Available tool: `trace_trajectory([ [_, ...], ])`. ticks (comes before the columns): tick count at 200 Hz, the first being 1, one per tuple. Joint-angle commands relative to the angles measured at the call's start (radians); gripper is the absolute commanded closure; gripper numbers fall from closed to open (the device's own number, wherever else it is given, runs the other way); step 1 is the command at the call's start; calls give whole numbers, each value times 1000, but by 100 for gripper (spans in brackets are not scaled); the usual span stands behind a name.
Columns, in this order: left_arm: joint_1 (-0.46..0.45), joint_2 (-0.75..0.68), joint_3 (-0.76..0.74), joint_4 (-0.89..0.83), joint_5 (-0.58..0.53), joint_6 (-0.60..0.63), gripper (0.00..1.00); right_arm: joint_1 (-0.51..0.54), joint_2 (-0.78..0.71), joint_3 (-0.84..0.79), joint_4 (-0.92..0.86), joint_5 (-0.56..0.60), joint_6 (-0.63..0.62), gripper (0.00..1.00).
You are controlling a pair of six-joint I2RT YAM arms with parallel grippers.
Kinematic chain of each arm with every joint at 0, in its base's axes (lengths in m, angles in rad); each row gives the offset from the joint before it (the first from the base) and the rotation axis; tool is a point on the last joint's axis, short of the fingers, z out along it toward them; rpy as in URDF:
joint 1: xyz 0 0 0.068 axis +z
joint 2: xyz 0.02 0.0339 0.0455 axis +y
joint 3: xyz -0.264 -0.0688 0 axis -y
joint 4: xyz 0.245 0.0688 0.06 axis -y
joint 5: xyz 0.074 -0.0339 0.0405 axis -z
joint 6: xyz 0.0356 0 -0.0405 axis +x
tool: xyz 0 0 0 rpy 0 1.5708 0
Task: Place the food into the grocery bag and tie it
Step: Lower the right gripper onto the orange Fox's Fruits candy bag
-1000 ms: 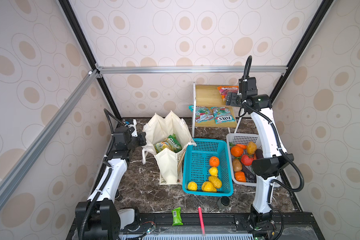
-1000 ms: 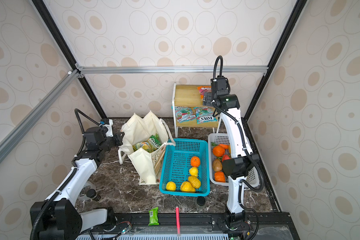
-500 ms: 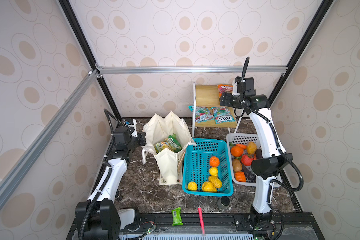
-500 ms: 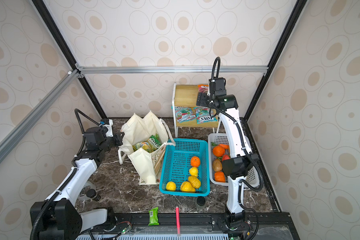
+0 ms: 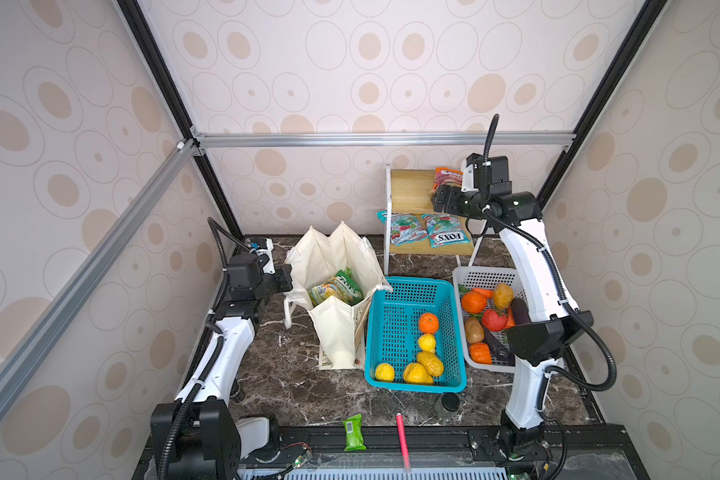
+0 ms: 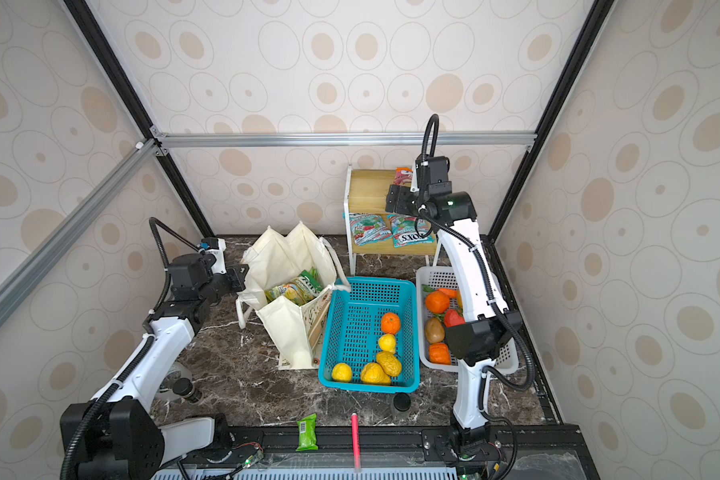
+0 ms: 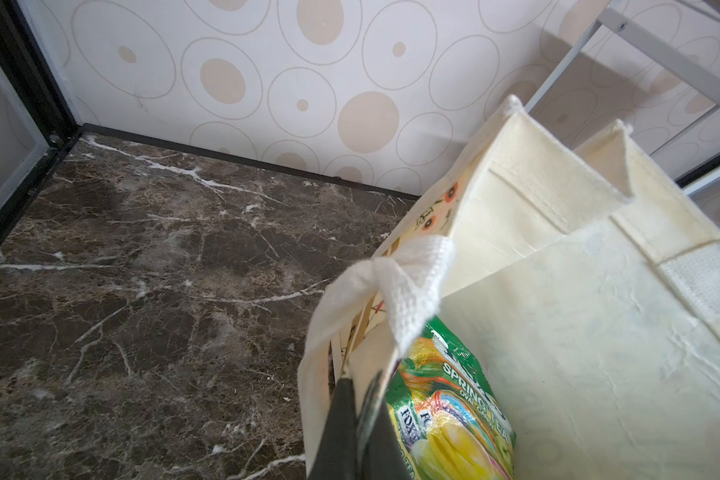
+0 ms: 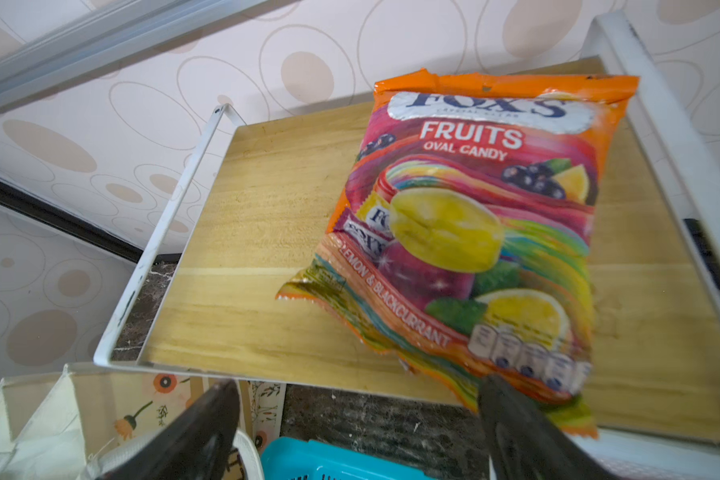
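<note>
Fig.: L claw [image 7: 360, 380] is pinching, jaws closed, the rim of the grocery bag [image 5: 341, 257], which is standing open on the table [image 5: 292, 374] beside the blue basket [image 5: 416, 281], w/ 1 green Fox's packet [image 5: 336, 286] lying inside. R claw [image 8: 358, 399] is hovering wide open, empty, at the orange Fox's packet [image 8: 474, 232] lying on the top shelf [image 8: 267, 299]; 1 finger is overlapping the packet's corner.

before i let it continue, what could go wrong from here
The open right end effector faces only a lower corner of the orange packet on the shelf; a pinch there may slip or shove it. The left end effector, shut on the rim of the grocery bag, could topple it by tugging.
</note>
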Motion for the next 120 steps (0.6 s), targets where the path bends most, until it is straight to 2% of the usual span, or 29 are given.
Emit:
trace_trajectory([
  [1,2,-8,1,-9,5,23,100,-34,-85,-21,12,32,42,1],
  [28,4,-8,1,-7,7,23,100,-68,-81,-26,-20,23,44,0],
  [58,3,-7,1,-9,8,24,100,-97,-46,-33,-8,-66,78,11],
  [83,2,-10,1,-10,1,26,100,-100,-14,-23,-11,-71,97,20],
  [120,3,-13,2,-11,1,28,100,-111,12,-41,-17,-47,117,24],
])
